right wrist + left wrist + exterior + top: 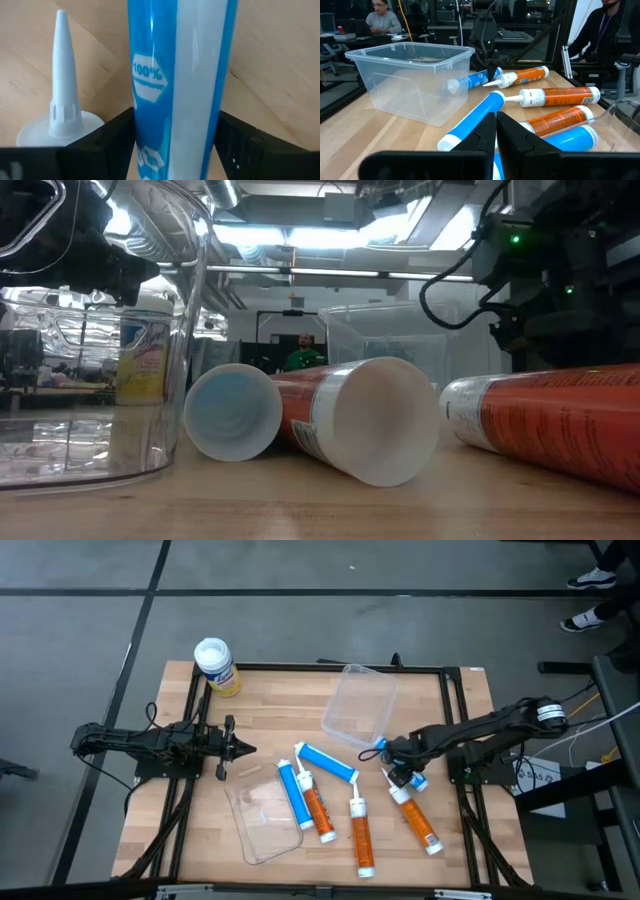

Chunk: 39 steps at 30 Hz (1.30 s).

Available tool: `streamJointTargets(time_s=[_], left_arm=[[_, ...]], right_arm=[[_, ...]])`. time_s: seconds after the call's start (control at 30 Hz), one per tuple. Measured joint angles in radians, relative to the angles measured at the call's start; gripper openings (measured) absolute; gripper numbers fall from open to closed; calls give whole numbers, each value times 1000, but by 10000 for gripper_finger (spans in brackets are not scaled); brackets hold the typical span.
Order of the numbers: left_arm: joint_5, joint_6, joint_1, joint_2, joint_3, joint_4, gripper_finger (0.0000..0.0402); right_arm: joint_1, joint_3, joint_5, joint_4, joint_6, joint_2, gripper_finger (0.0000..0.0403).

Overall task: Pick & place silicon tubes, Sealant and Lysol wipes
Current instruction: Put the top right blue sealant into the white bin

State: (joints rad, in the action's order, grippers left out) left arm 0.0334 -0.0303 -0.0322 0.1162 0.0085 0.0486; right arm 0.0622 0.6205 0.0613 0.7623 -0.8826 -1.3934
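Note:
Several slim blue and orange nozzle-tipped tubes lie on their sides on the wooden table. My right gripper points down over one blue tube, which lies beside an orange tube. It is open, with one finger on each long side of the blue tube. The orange tube's white nozzle lies next to it. The yellow Lysol wipes canister with a white lid stands at the far left corner. My left gripper waits shut and level at the table's left. My right gripper comes from above, its fingers lying across the blue tube, close against its two long sides. Whether they touch it I cannot tell. The tube lies on the table.
One clear plastic bin stands at the far middle and another clear bin at the near left. Other tubes lie between them: blue, blue, orange, orange. People sit beyond the table.

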Motion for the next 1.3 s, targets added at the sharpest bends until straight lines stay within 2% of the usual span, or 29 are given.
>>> streamJointTargets(time_s=[0.37, 0.63, 0.87, 1.03, 1.3], left_arm=[[0, 0, 0, 0, 0, 0, 10], [0, 0, 0, 0, 0, 0, 9], [0, 0, 0, 0, 0, 0, 11], [0, 0, 0, 0, 0, 0, 11], [0, 0, 0, 0, 0, 0, 10]], right_arm=[[1, -42, -33, -78, 27, -37, 240], [1, -42, -32, -69, 30, -27, 221], [1, -42, -32, -69, 51, -27, 234], [0, -42, -32, -68, 54, -27, 220], [0, -42, -33, -66, 54, -27, 226]])
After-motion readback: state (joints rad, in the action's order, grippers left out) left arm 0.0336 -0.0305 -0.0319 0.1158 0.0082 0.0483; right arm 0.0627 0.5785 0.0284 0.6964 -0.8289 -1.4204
